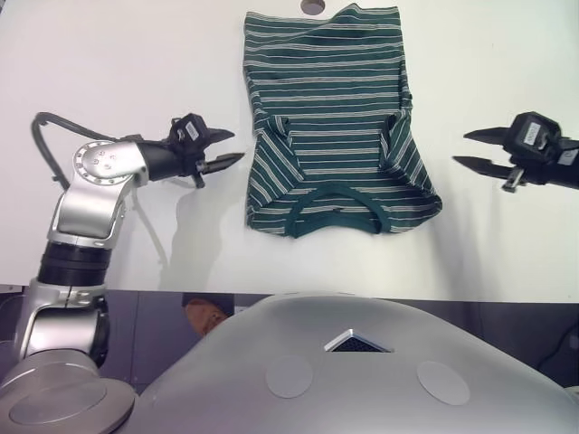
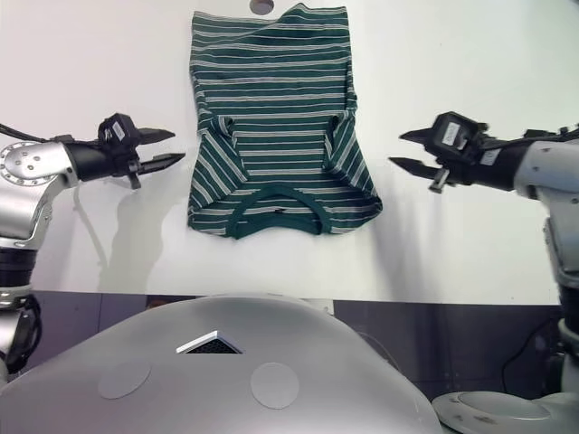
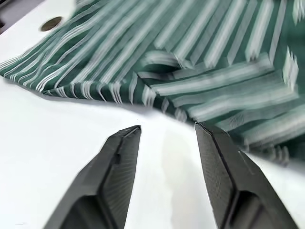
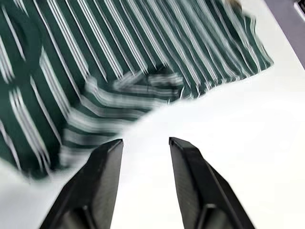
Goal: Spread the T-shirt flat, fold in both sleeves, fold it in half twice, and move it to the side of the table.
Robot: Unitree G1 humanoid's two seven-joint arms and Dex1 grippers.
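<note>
Green-and-white striped T-shirt [image 1: 335, 127] lies flat on the white table [image 1: 109, 54], collar nearest the robot, sleeves tucked in; left gripper [image 1: 237, 146] and right gripper [image 1: 461, 148] flank it, jaws parted, empty; the half-fold likely wants matched corner pinches, carried level.

Right tool [image 4: 145, 140]: dark fingers [image 4: 97, 181] spread apart, white worktop [image 4: 238, 143] showing btwn them. Green/white striped T-shirt [image 4: 119, 43] lies flat just past the tips, not touching. Folded-in sleeve [image 4: 128, 93] is nearest, w/ rumpled edge.
</note>
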